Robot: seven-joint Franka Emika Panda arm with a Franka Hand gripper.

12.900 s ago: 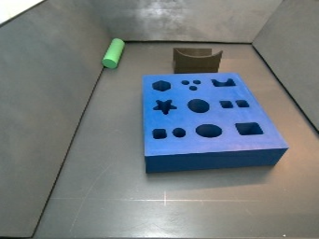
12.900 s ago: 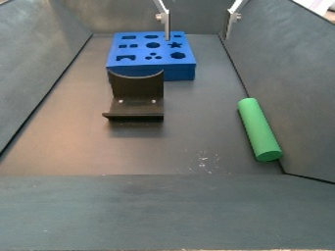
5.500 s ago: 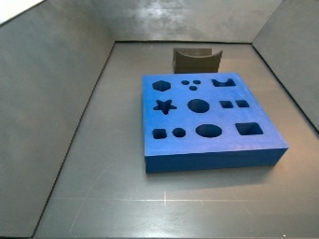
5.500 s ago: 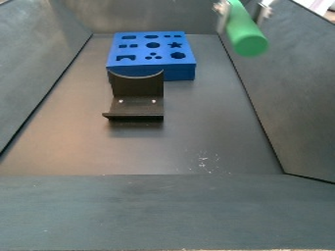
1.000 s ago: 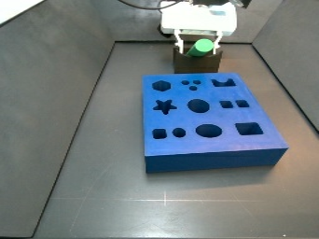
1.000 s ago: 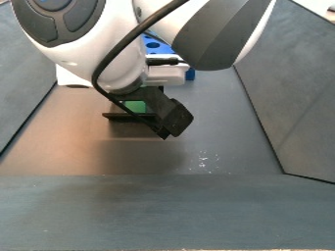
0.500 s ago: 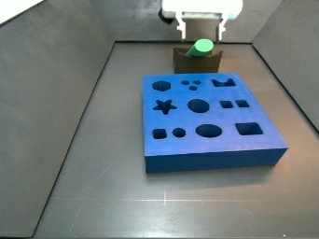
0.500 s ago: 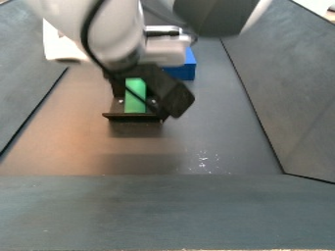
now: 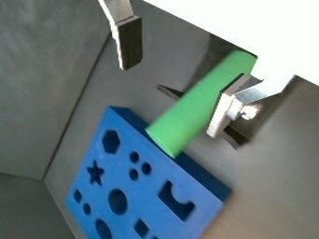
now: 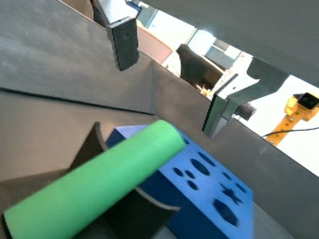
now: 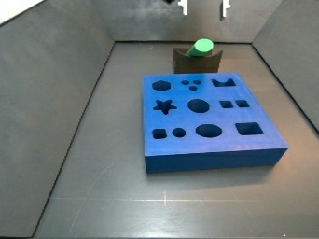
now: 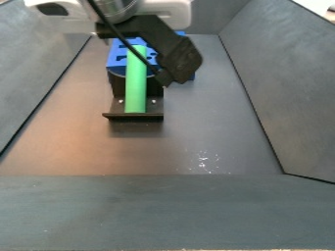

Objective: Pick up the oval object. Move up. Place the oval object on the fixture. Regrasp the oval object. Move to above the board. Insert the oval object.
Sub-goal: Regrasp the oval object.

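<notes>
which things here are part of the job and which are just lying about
Part of the job:
oval object, resting on the fixture
board
gripper, open, above the oval object and apart from it

Just lying about:
nothing; only the grey floor and walls of the enclosure show

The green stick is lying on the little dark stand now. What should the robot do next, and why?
Probably come back down and grab the green peg again. It rests in the fixture, and the gripper hangs open above it, holding nothing. The peg has to be held again before it can go to the blue board.
</notes>
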